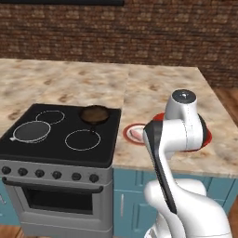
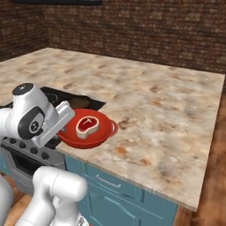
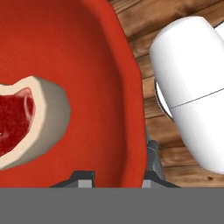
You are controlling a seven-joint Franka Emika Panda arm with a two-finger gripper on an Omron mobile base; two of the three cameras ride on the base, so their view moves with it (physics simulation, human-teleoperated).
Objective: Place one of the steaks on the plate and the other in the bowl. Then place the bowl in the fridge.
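Observation:
My gripper [image 3: 117,174] is shut on the rim of the red bowl [image 2: 86,132], one finger inside and one outside. One steak [image 2: 87,126] lies flat in the bowl, and the hand view shows this steak [image 3: 24,120] at its left edge. The bowl hangs level at the counter's front edge, with wooden floor visible past its rim in the hand view. The plate [image 1: 128,134], white with a red rim, sits on the counter right of the stove. It carries a pale pink piece, half hidden by my arm. The red bowl [image 1: 207,137] peeks out behind my arm. The fridge is out of view.
A black stove [image 1: 60,139] sits left of the plate, with a dark pan [image 1: 94,114] at its back right and a shallow grey pan at its front left. The beige counter [image 2: 167,110] stretches back to a brick wall. Blue cabinets stand below.

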